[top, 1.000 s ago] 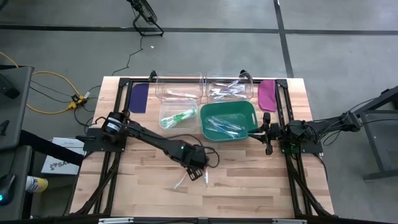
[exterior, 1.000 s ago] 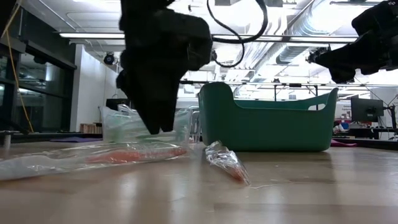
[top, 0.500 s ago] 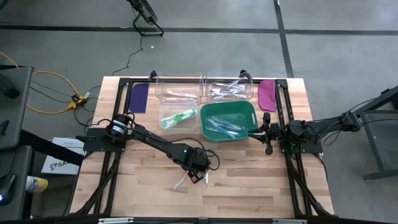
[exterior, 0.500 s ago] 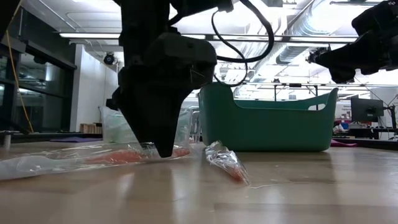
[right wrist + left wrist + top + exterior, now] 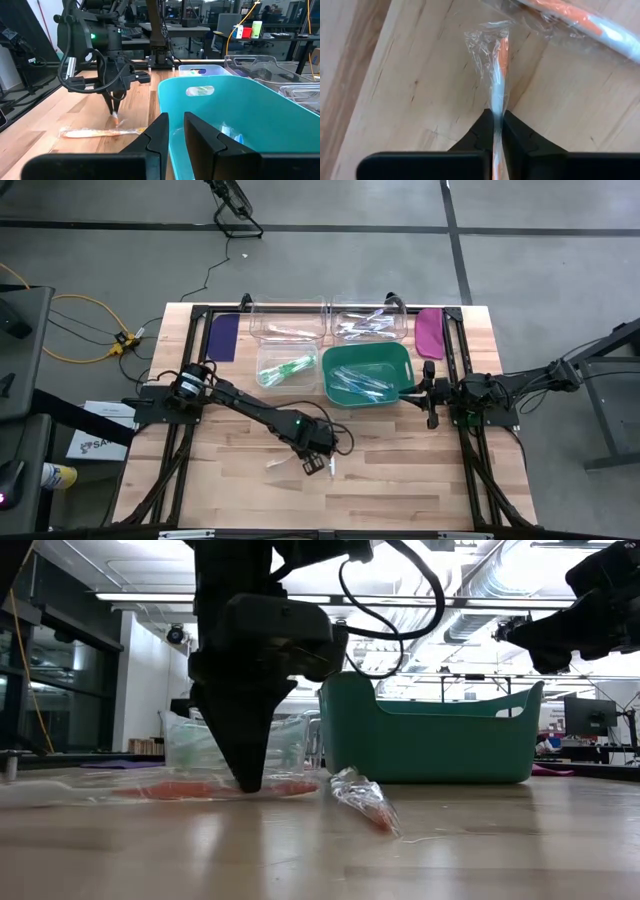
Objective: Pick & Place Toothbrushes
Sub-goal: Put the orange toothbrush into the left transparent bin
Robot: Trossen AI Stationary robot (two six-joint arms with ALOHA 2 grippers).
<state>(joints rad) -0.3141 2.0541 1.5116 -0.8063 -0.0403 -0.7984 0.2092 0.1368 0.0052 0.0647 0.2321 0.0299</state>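
Note:
Two orange-and-white toothbrushes in clear wrappers lie on the wooden table. One toothbrush (image 5: 276, 464) (image 5: 180, 790) has my left gripper (image 5: 312, 462) (image 5: 248, 784) shut on it, fingers pointing down. The second toothbrush (image 5: 331, 466) (image 5: 366, 804) lies loose just right of that gripper. My right gripper (image 5: 175, 131) hangs level over the right rim of the green bin (image 5: 330, 358), a narrow gap between its fingers and nothing in it. My left gripper pinches the wrapped toothbrush between its two fingertips at a white stretch of the handle (image 5: 496, 107), wrapper and all. The fingers come from above, one on each side of the thin stick. The toothbrush lies flat on the table, its orange part (image 5: 503, 50) ahead of the fingers.
The green bin holds blue toothbrushes. Left of it stands a clear tub (image 5: 288, 367) with green ones, and two more clear tubs (image 5: 285, 320) (image 5: 368, 323) sit along the far edge. A purple paddle (image 5: 223, 337) and a magenta paddle (image 5: 430, 330) flank them. Bare wood lies toward the near edge.
My left gripper has sunk to the table and shut on the wrapped toothbrush. The toothbrush has swung on the table, so that its free left end now lies farther from the near edge than before. The second toothbrush has stayed put.

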